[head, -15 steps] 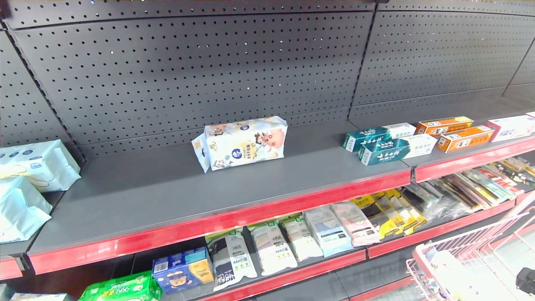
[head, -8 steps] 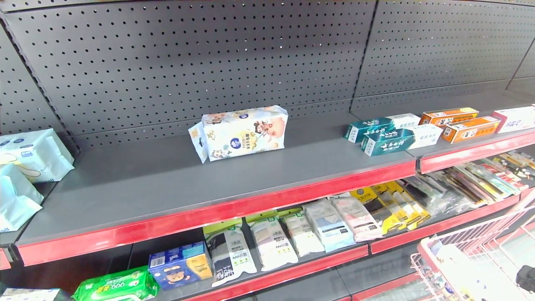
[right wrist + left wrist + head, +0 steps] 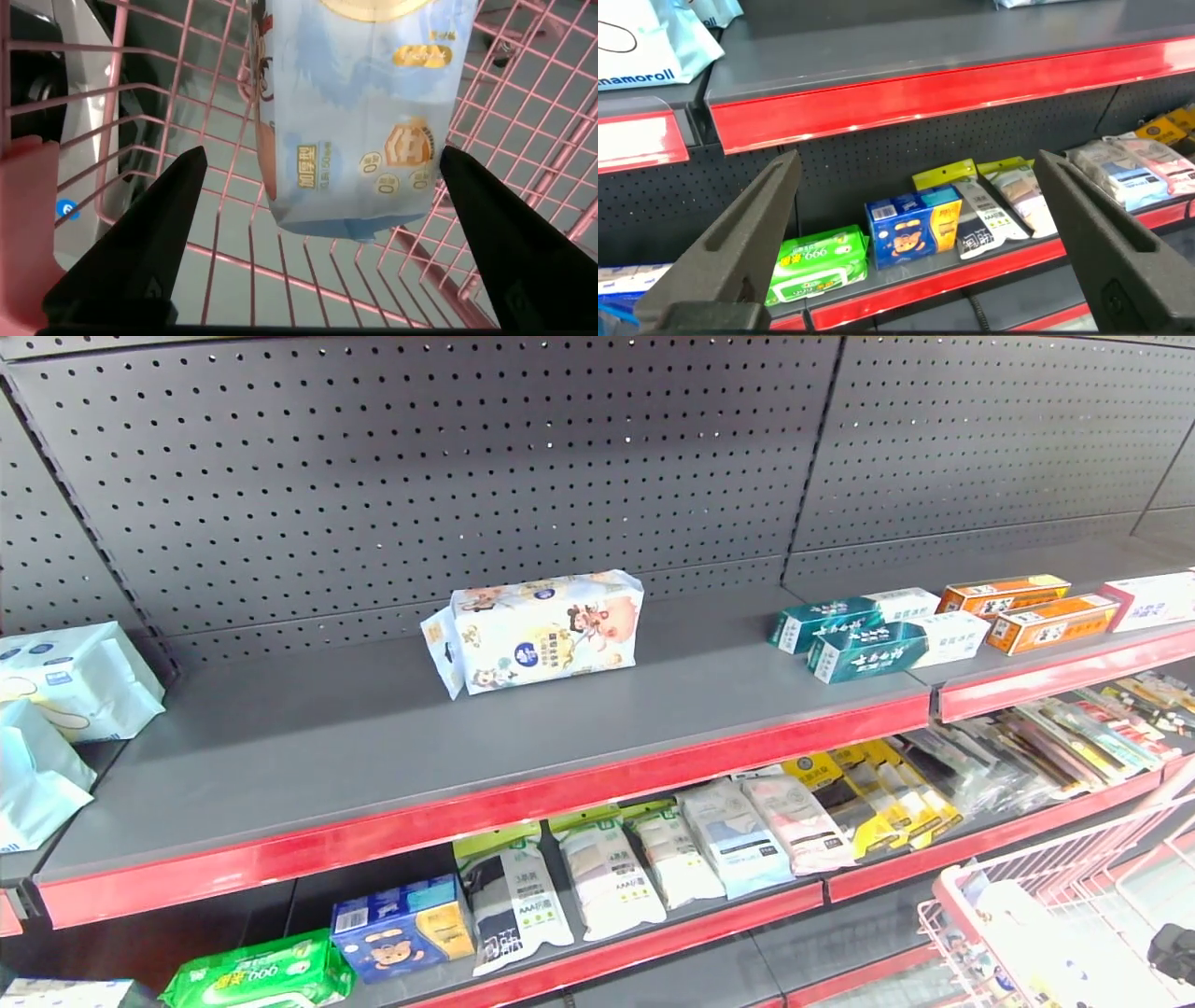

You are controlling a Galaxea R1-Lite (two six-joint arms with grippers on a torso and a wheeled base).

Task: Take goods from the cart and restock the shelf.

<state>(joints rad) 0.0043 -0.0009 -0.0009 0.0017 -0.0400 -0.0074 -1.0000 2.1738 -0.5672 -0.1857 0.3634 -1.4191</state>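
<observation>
A tissue pack (image 3: 541, 630) with cartoon print stands alone on the grey shelf (image 3: 373, 747), near the pegboard back. The pink wire cart (image 3: 1046, 868) is at the lower right. In the right wrist view my right gripper (image 3: 322, 154) hangs open over the cart's wire floor (image 3: 187, 233). A light blue printed pack (image 3: 360, 112) lies between its spread fingers, and neither finger touches it. My left gripper (image 3: 917, 161) is open and holds nothing. It faces the lower shelf below the red shelf edge (image 3: 952, 79).
Teal toothpaste boxes (image 3: 873, 639) and orange boxes (image 3: 1027, 611) lie on the right shelf section. White-blue packs (image 3: 75, 677) sit at the far left. The lower shelf holds green wipes (image 3: 817, 266), a blue box (image 3: 913, 224) and several sock packs (image 3: 607, 877). Bare shelf surrounds the tissue pack.
The whole head picture shifted between one second and half a second ago, so the camera moved. Nothing on the shelf or in the cart has changed place since.
</observation>
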